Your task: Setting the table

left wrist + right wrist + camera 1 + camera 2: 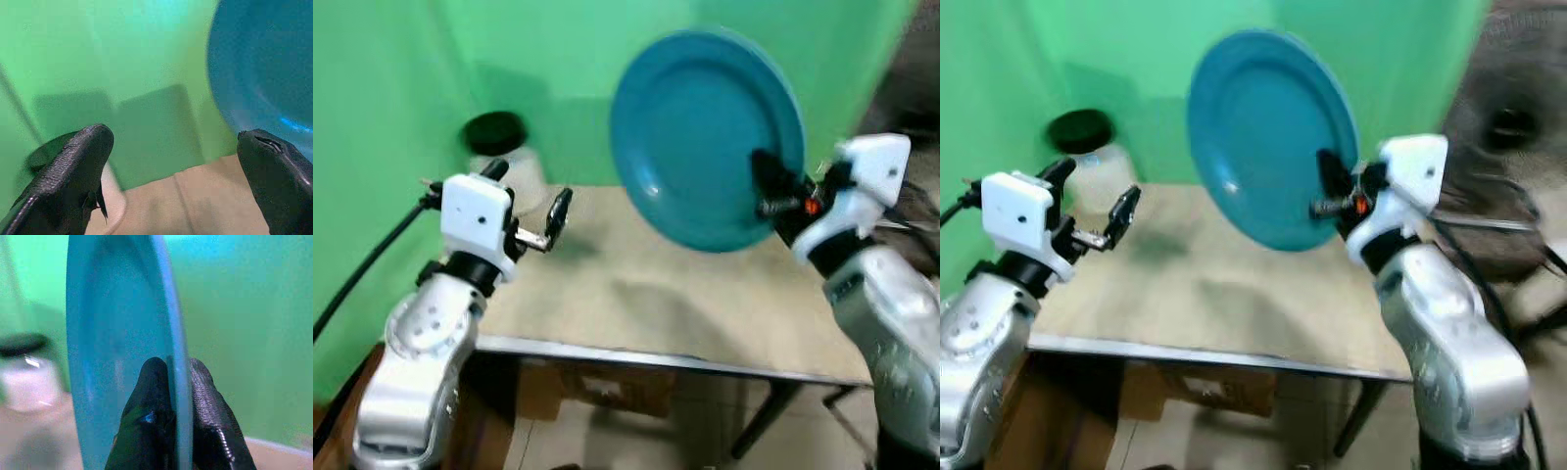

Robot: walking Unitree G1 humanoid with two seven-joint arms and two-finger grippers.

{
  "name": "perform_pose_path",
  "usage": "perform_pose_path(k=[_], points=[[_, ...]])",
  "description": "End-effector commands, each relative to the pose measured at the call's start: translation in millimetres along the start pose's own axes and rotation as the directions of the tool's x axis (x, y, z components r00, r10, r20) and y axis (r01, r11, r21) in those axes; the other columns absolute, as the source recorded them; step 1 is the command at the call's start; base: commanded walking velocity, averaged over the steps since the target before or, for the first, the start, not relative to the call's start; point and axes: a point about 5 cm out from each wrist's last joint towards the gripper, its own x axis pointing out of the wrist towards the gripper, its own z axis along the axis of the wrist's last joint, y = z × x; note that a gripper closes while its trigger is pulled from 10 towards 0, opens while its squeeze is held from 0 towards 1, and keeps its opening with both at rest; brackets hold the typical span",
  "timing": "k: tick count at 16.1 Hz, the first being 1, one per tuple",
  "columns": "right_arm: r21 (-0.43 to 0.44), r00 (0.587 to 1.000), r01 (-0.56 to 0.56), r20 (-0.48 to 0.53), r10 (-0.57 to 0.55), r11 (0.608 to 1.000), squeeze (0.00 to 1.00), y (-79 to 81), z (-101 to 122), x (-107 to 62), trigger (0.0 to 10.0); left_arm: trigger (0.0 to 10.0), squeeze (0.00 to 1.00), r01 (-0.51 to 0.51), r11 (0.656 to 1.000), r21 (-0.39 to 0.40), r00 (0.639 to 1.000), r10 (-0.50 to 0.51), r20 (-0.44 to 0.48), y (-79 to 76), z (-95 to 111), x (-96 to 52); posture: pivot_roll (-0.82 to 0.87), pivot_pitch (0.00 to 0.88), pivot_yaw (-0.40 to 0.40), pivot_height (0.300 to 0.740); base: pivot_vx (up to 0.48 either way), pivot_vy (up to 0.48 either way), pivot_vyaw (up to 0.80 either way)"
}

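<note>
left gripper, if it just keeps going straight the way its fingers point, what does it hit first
Probably nothing on the table: the open left gripper points past the jar toward the green backdrop, with the blue plate off to one side. Depth is unclear.

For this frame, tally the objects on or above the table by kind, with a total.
Blue plate, held tilted above the table by the right gripper: 1
Clear jar with black lid, at the table's back left: 1
Total: 2
The left gripper is open and holds nothing.
</note>
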Motion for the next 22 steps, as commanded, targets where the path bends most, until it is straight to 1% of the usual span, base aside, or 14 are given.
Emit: perform_pose_path(k=[1, 3, 4, 5, 7, 8, 10, 11, 12, 13, 16, 17, 20, 22], points=[[-0.032, 0.998, 0.015, 0.055, -0.014, 0.999, 0.0, 5.9, 6.8, -2.9, 10.0, 10.0, 0.16, -0.008, 1.0, 0.015, 1.0, 0.008, -0.014, -3.6, -1.1, -0.6, -0.08, 0.002, 0.109, 0.74, 0.0, 0.0, -0.8], [-0.054, 0.99, 0.113, 0.088, -0.108, 0.992, 0.0, 5.7, 1.5, -11.9, 10.0, 10.0, 0.16, -0.059, 0.998, 0.005, 0.998, 0.059, -0.035, -7.3, -4.3, -2.9, -0.08, 0.021, 0.108, 0.74, 0.0, 0.0, -0.8], [-0.025, 0.996, 0.063, 0.07, -0.062, 0.998, 0.0, 11.5, -8.4, -20.5, 10.0, 10.0, 0.16, -0.115, 0.993, -0.012, 0.992, 0.114, -0.057, -7.2, -8.4, -3.3, -0.08, 0.03, 0.105, 0.74, 0.0, 0.0, 0.0], [-0.023, 0.997, 0.048, 0.067, -0.047, 0.999, 0.0, 13.1, -11.0, -21.9, 10.0, 10.0, 0.16, -0.128, 0.991, -0.023, 0.99, 0.127, -0.064, -7.5, -9.2, -3.3, -0.08, 0.032, 0.104, 0.74, 0.0, 0.0, 0.0], [-0.033, 0.995, 0.076, 0.072, -0.073, 0.997, 0.0, 16.8, -13.8, -19.7, 10.0, 10.0, 0.14, -0.153, 0.987, -0.042, 0.981, 0.147, -0.123, -9.7, -20.3, -6.6, -0.08, 0.043, 0.09, 0.74, 0.0, 0.0, 0.0], [-0.062, 0.993, 0.077, 0.093, -0.071, 0.995, 0.0, 19.2, -12.3, -16.1, 10.0, 10.0, 0.1, -0.172, 0.984, -0.037, 0.978, 0.166, -0.127, -8.9, -20.7, -10.0, -0.07, 0.047, 0.067, 0.74, 0.0, 0.0, -0.8], [-0.083, 0.991, 0.085, 0.114, -0.075, 0.993, 0.0, 18.8, -11.3, -13.3, 10.0, 10.0, 0.08, -0.2, 0.979, -0.051, 0.973, 0.192, -0.126, -7.1, -17.3, -12.4, -0.05, 0.052, 0.042, 0.74, 0.0, 0.0, -0.8], [-0.084, 0.99, 0.082, 0.123, -0.071, 0.993, 0.0, 18.4, -9.9, -11.2, 10.0, 10.0, 0.05, -0.201, 0.978, -0.055, 0.973, 0.194, -0.123, -6.4, -14.8, -14.2, -0.04, 0.055, 0.032, 0.74, 0.0, 0.0, -0.8], [-0.083, 0.988, 0.083, 0.134, -0.072, 0.993, 0.0, 18.0, -8.1, -10.1, 10.0, 10.0, 0.04, -0.192, 0.981, -0.041, 0.975, 0.186, -0.119, -6.3, -13.0, -15.7, -0.04, 0.056, 0.027, 0.74, 0.0, 0.0, -0.8], [-0.052, 0.986, 0.072, 0.154, -0.063, 0.996, 0.0, 18.1, -3.9, -9.5, 10.0, 10.0, 0.05, -0.181, 0.983, -0.014, 0.978, 0.178, -0.107, -5.5, -9.2, -19.0, -0.04, 0.058, 0.02, 0.74, 0.0, 0.0, -0.8], [-0.055, 0.982, 0.077, 0.176, -0.066, 0.996, 0.0, 17.4, -3.6, -12.3, 10.0, 10.0, 0.05, -0.177, 0.984, -0.025, 0.978, 0.173, -0.113, -6.7, -10.5, -18.8, -0.04, 0.061, 0.022, 0.74, 0.0, 0.0, -0.8], [-0.052, 0.983, 0.078, 0.173, -0.068, 0.996, 0.0, 17.5, -5.5, -14.2, 10.0, 10.0, 0.05, -0.173, 0.984, -0.054, 0.979, 0.165, -0.123, -9.1, -10.7, -17.8, -0.05, 0.06, 0.026, 0.74, 0.0, 0.0, -0.8], [-0.04, 0.982, 0.121, 0.153, -0.113, 0.992, 0.0, 15.6, -9.3, -17.7, 10.0, 10.0, 0.05, -0.149, 0.988, -0.052, 0.983, 0.141, -0.121, -12.8, -9.6, -14.1, -0.06, 0.062, 0.043, 0.74, 0.0, 0.0, -0.8], [-0.027, 0.988, 0.134, 0.081, -0.132, 0.991, 0.0, 13.2, -18.4, -18.4, 10.0, 10.0, 0.06, -0.161, 0.985, -0.064, 0.98, 0.152, -0.125, -12.5, -10.7, -11.1, -0.06, 0.062, 0.05, 0.74, 0.0, 0.0, -0.8]])
